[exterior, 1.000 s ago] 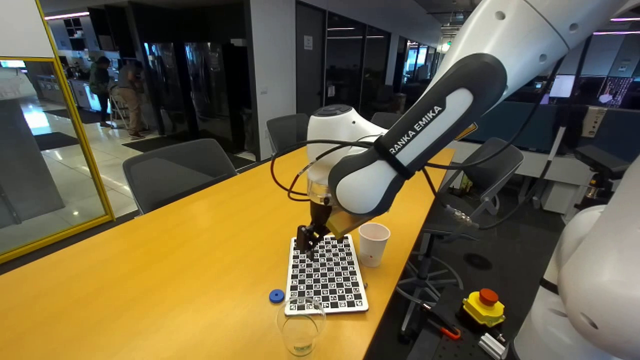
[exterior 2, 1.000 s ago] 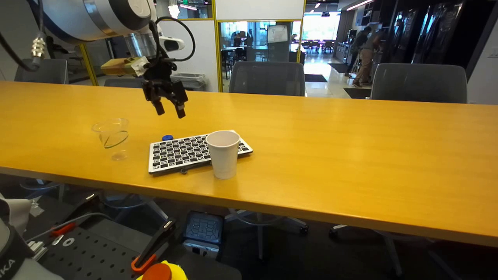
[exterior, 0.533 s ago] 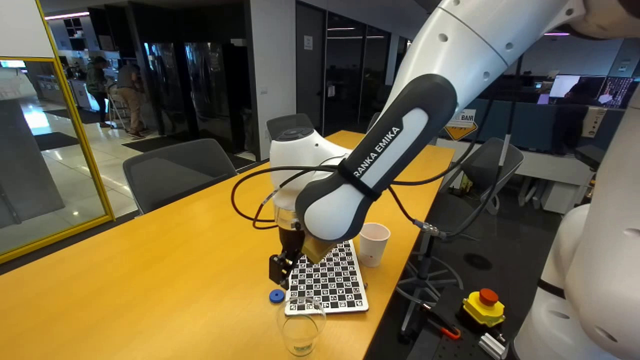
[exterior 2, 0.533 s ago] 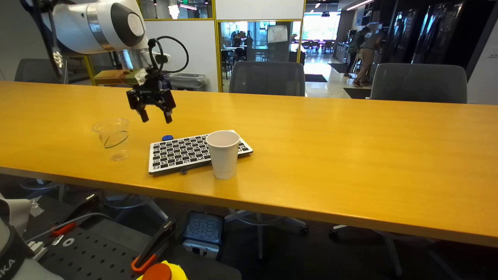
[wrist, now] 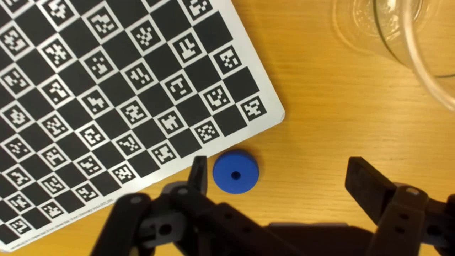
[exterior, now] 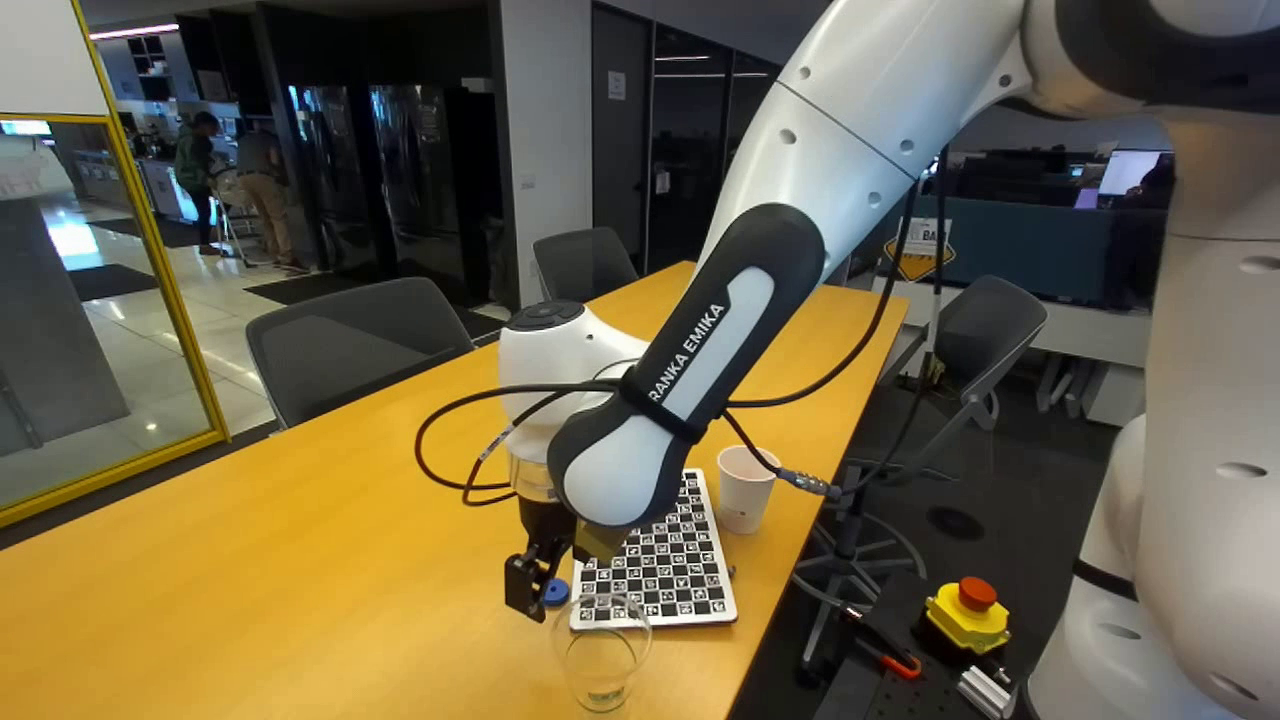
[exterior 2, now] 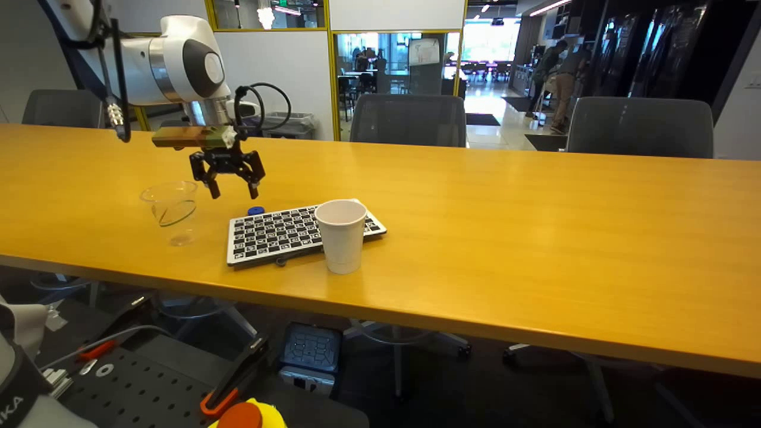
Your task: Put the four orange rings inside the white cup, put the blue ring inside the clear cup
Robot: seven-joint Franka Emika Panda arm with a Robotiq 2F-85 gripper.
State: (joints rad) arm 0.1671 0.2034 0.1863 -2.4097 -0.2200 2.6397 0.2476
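The blue ring (wrist: 227,167) lies flat on the table against or very near the checkered board's edge. My gripper (wrist: 277,159) is open above it; in the wrist view the ring appears between the fingers, much closer to the left one, with nothing gripped. In an exterior view the fingertips of my gripper (exterior 2: 234,193) hang clear of the tabletop. The clear cup (exterior: 603,655) stands upright near the board's corner, and its rim shows at the wrist view's upper right. The white cup (exterior 2: 342,244) stands upright beside the board's opposite end. The four orange rings are hidden or out of view.
A checkered board (exterior 2: 276,232) with a white border lies flat on the wooden table (exterior 2: 505,238), between the two cups. A small dark object (exterior 2: 280,261) sits at its near edge. The table's edge runs close to the white cup.
My open gripper has come down and across from over the board to above the blue ring, nearer the clear cup. The ring, cups and board have not moved.
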